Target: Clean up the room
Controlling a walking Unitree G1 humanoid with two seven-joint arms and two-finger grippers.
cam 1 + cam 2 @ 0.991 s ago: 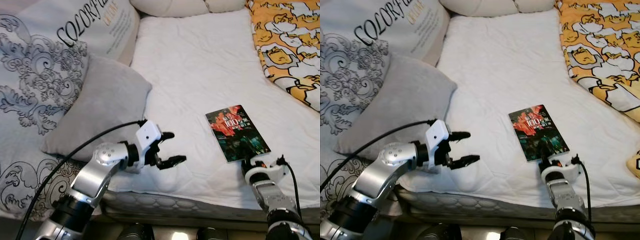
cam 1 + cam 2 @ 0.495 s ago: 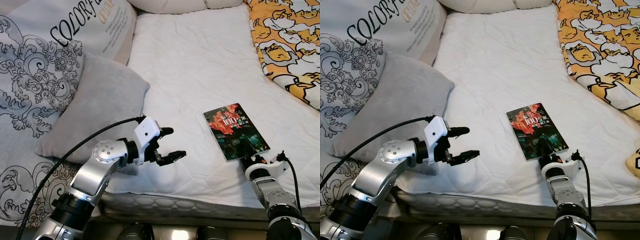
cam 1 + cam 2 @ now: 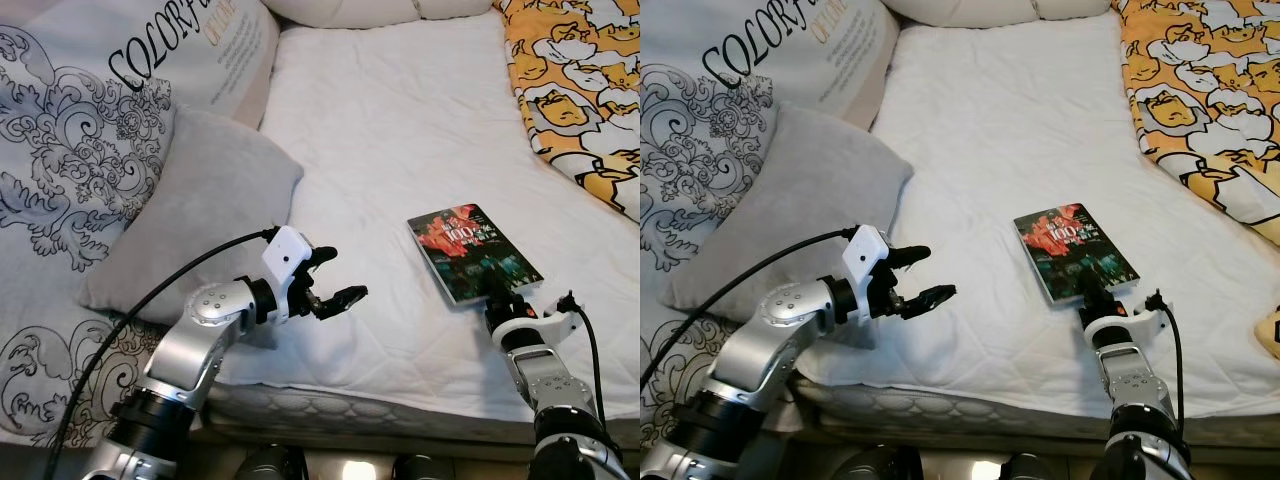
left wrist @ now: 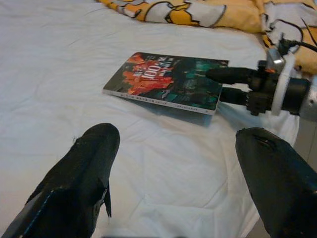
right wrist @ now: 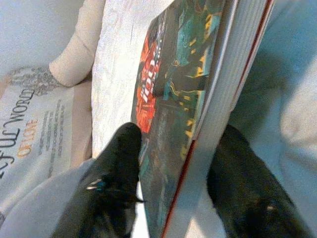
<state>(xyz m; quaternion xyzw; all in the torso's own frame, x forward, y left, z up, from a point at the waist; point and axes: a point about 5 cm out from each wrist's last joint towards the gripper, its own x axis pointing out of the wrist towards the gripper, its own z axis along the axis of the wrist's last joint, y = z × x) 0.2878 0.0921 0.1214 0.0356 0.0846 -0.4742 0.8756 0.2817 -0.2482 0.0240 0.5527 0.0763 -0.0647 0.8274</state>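
A paperback book [image 3: 472, 252] with a dark red and teal cover lies tilted on the white bed sheet [image 3: 400, 140], its near edge lifted. My right gripper [image 3: 497, 300] is at the book's near edge. One finger [image 5: 119, 163] lies on the cover and the other is under the book [image 5: 188, 99], shut on it. My left gripper [image 3: 345, 274] hovers open well above the sheet, to the left of the book [image 4: 163, 82], with nothing between its fingers.
A grey pillow [image 3: 200, 220] lies by my left arm, with a large patterned cushion [image 3: 80, 130] behind it. A yellow duck-print blanket [image 3: 580, 80] covers the bed's right side. White pillows [image 3: 340, 12] sit at the far end. The mattress edge [image 3: 350, 405] runs along the front.
My right gripper has pushed forward so its fingers now straddle the book's near edge. The left gripper has moved slightly and stays open. The camera has shifted a little.
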